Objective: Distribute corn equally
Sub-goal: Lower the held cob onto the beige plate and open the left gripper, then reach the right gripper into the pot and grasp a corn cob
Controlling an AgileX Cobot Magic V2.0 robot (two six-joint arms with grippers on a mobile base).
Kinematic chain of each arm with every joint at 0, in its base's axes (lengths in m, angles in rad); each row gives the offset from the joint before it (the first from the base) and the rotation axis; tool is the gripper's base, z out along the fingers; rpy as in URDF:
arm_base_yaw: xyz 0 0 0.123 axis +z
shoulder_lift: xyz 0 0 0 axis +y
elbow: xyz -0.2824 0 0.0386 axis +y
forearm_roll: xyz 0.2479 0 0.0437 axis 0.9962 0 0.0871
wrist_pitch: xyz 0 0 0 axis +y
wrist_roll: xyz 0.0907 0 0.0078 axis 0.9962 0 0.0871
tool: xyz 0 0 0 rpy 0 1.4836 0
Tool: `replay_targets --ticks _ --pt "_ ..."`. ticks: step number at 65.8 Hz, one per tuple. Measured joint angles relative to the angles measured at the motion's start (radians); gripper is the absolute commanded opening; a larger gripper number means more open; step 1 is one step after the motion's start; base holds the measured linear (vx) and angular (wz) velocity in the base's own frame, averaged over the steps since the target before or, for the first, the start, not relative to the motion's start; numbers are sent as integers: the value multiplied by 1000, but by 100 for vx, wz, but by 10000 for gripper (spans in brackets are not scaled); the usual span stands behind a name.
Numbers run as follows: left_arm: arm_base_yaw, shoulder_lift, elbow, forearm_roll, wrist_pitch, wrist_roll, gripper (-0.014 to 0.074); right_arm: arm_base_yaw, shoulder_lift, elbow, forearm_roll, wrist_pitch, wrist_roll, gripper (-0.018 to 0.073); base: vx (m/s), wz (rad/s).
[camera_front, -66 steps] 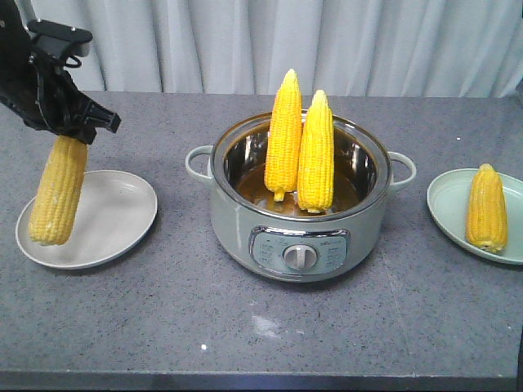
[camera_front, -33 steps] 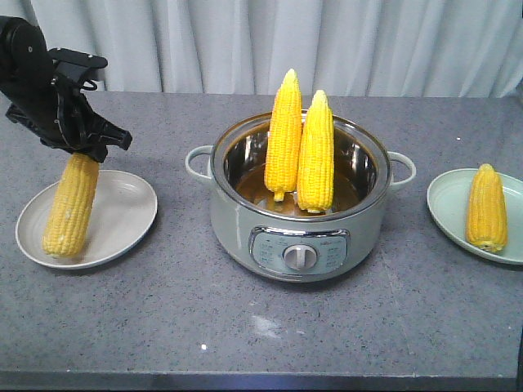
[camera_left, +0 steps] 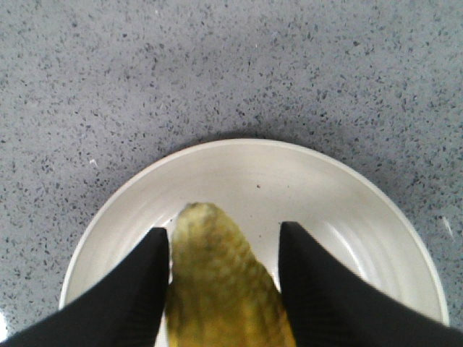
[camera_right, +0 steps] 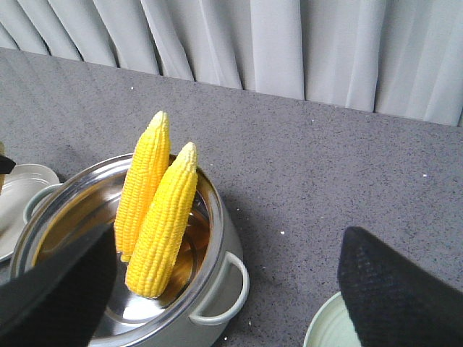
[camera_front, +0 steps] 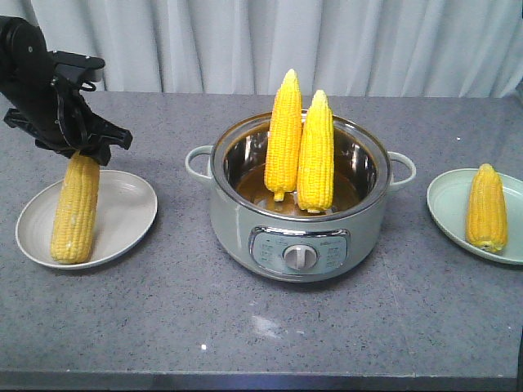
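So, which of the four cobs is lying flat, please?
The cob on the green plate; two stand in the pot, one is held upright by the left gripper.

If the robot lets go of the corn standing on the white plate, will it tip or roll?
Probably tips: the corn stands nearly upright on one end, held by the left gripper. It's round, so it may roll; the white plate has a rim that might stop it.
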Motion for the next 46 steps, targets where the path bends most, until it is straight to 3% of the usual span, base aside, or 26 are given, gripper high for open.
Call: replay_targets --ticks 30,46 --pt "0 0 0 0 47 -22 398 0 0 0 18 0 0 594 0 0" --pt "0 -8 -33 -20 57 -25 396 27 44 0 207 0 -13 594 0 0"
